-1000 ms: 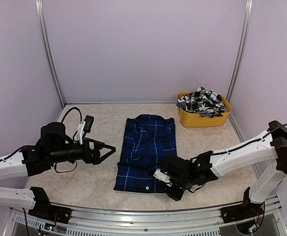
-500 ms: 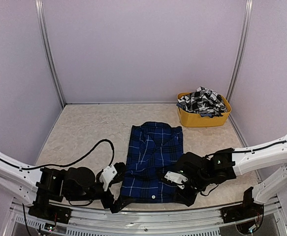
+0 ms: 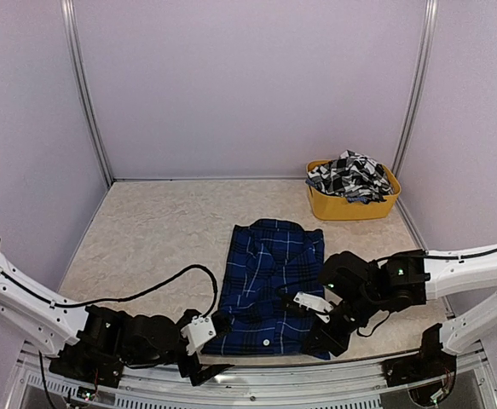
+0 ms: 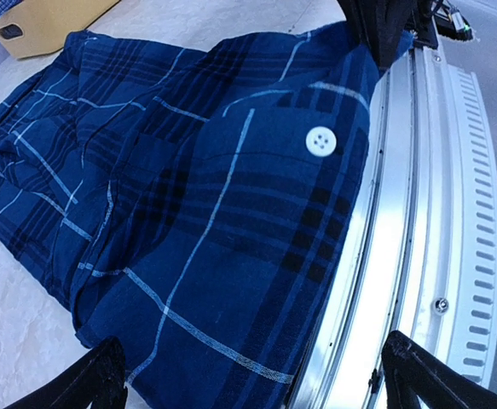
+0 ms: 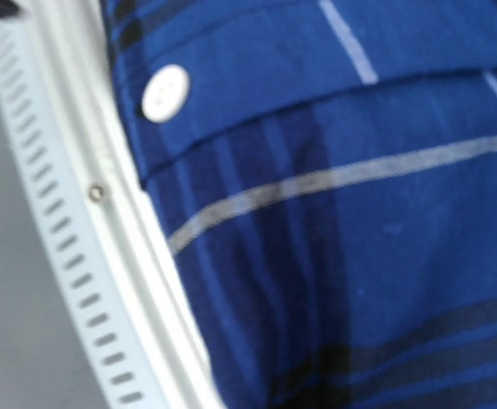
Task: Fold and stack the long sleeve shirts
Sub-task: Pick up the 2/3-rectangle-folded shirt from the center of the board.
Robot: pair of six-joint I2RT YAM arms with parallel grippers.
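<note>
- Left gripper (image 3: 216, 348) hangs low at the table's near edge, its two dark fingers spread wide and gripping nothing, just beside the near-left corner of the blue shirt.
- Right gripper (image 3: 326, 339) is clenched on the near-right corner of that same shirt (the left wrist view shows its dark fingers pinching the hem).
- Two long sleeve shirts are in view, both of woven plaid cloth.
- One, the blue shirt (image 3: 269, 281), lies folded into a rough rectangle in the middle of the table, collar towards the far wall. It is royal blue with black bands and thin white lines, softly creased.
- The other, a black-and-white checked shirt (image 3: 350, 175), sits crumpled in a heap inside the tub, well apart from the blue one.
- One yellow tub (image 3: 350, 209), smooth plastic with rounded corners, stands at the far right.
- One white button (image 4: 320, 141), round with four holes, sits near the blue hem.
- The table (image 3: 146, 239) is beige and mottled like stone. A slotted silver metal rail (image 4: 427, 213) runs along its near edge, and the hem overlaps it.
</note>
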